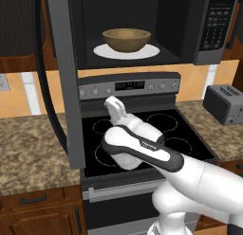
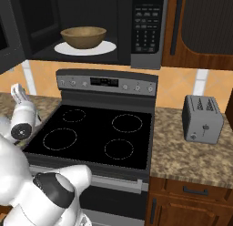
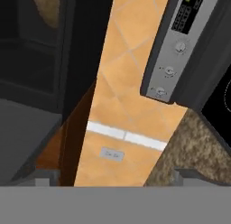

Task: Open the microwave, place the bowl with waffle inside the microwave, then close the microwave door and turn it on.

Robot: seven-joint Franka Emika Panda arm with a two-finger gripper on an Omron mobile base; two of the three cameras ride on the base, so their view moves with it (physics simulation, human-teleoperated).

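A: Where are we w/ the task?

B: Microwave (image 1: 142, 28) is open and the bowl (image 1: 126, 40) sits inside, on the white turntable plate (image 1: 147, 52), approx. centred in the cavity. Can't see the waffle from these angles (bowl wall hides its bottom).

A: Door?

B: The microwave door (image 1: 66, 82) is swung wide on its left hinge, edge-on to the left base cam, hanging down in front of the stove's (image 2: 95, 134) left side. Not closed yet.

A: And the hand?

B: Gripper (image 1: 114, 106) is empty, jaws spread wide, down low over the stove's left half, just beside the door, not clearly touching it.

A: So what's left?

B: I'd say open + place are done. Left: push the door shut, then hit a button on the keypad (image 2: 146, 29) at the right.
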